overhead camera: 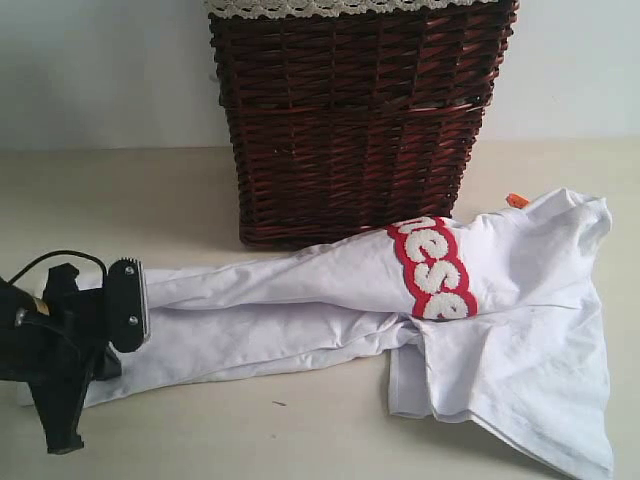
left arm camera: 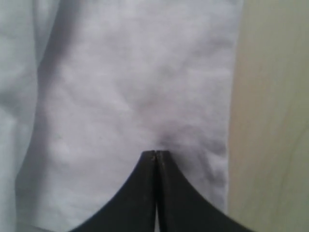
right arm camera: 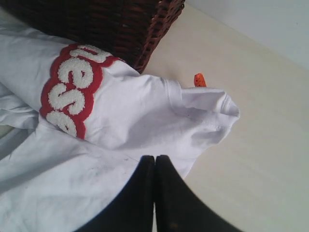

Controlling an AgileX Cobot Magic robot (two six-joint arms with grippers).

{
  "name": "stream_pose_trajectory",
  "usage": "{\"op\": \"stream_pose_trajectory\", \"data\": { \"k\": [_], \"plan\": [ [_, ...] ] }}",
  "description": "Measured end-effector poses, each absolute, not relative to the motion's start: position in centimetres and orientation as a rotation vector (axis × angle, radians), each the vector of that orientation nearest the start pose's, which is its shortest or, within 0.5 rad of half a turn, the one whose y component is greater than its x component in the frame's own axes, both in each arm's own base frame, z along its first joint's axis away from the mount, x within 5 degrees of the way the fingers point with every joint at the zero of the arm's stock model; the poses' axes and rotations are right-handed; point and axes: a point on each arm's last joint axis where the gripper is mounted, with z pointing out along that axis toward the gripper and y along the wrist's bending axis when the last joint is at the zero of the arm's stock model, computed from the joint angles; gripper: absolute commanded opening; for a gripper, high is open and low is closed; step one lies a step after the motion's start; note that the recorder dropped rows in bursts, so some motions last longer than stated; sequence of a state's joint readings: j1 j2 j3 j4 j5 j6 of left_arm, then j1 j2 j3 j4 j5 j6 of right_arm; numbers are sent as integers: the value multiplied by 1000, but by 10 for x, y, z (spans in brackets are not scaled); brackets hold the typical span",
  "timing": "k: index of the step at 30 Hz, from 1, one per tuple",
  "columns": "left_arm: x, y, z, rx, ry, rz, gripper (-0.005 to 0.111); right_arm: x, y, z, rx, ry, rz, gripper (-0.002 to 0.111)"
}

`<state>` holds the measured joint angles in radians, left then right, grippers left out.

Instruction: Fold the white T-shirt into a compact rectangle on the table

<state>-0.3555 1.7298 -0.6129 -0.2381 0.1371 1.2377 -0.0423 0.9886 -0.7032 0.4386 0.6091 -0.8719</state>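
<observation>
Rumpled white T-shirt; woven wicker basket

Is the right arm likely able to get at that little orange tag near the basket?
Probably yes: the orange tag lies in the open past the white T-shirt, nothing covering it, though the right pincer is shut now.

wall: pale bluish-white, plain, being lit softly and evenly
basket: dark brown wicker, being shown against the wall, centre back
lace trim: cream, being cropped by frame top
</observation>
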Motion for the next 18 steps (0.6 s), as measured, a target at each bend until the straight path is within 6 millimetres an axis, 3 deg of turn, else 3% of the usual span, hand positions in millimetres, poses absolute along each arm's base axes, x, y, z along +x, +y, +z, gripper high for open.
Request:
{"op": "stream_pose_trajectory", "data": {
  "k": [4,7,9,15,18],
  "plan": [
    [243,-100,111,1822,2197,-6,0,192,15,292,-633,2210,23,0],
    [219,-105,118,1965,2242,-312,0,192,17,293,-608,2200,65,0],
    [207,-109,126,1971,2260,-477,0,192,18,293,-602,2197,74,0],
    [181,-108,139,1990,2281,-680,0,192,18,293,-597,2196,81,0],
    [183,-111,143,1845,2300,-656,0,192,18,293,-648,2185,62,0]
  ]
}}
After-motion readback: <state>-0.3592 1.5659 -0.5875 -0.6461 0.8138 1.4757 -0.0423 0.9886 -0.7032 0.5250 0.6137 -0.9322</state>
